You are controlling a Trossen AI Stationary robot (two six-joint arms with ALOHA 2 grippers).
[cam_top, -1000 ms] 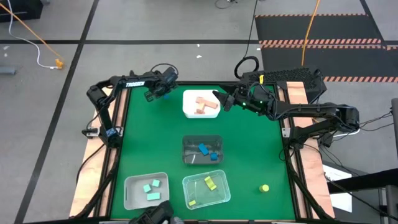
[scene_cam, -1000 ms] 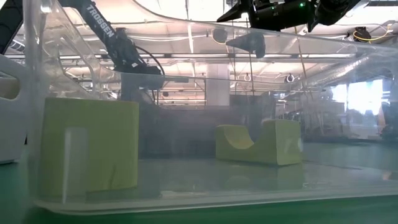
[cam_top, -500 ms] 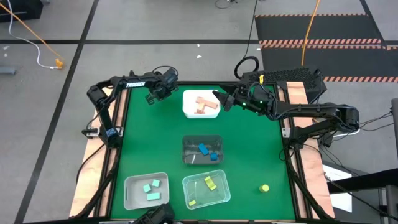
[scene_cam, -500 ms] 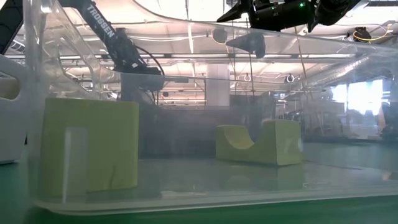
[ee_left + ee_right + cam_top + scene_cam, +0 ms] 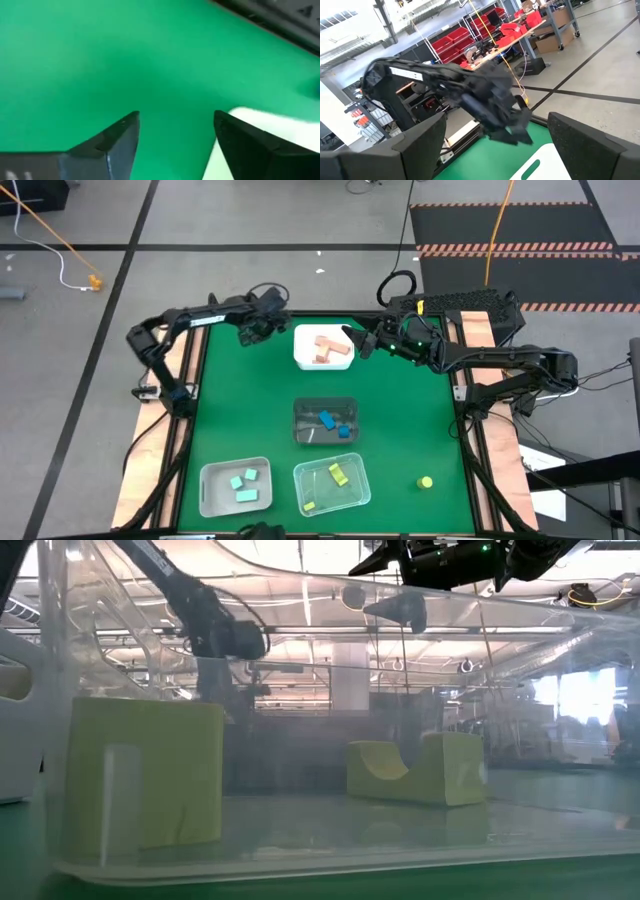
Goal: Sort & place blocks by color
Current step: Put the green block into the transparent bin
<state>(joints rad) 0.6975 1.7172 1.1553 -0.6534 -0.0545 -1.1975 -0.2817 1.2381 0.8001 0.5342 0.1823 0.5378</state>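
My left gripper (image 5: pixel 250 335) (image 5: pixel 175 130) hangs open over the green table near its far edge, just left of the white bin (image 5: pixel 323 360), which holds tan blocks (image 5: pixel 327 347). My right gripper (image 5: pixel 352 340) (image 5: pixel 495 145) is open too, above that bin's right side. Blue blocks (image 5: pixel 328 420) lie in the dark bin, mint blocks (image 5: pixel 243 483) in the grey-white bin, and yellow blocks (image 5: pixel 338 474) (image 5: pixel 145 775) in the clear bin. A yellow cylinder (image 5: pixel 426 481) rests on the table near the right front corner.
The dark bin (image 5: pixel 325 438) sits mid-table; the grey-white bin (image 5: pixel 212 492) and clear bin (image 5: pixel 355 492) stand along the near edge. The clear bin's wall (image 5: pixel 300 840) fills the low view. Bare green mat lies left and right of the bins.
My left arm has swung its elbow outward toward the table's left side, while its gripper has stayed by the white bin's left side and edged slightly toward it. My right arm has kept still.
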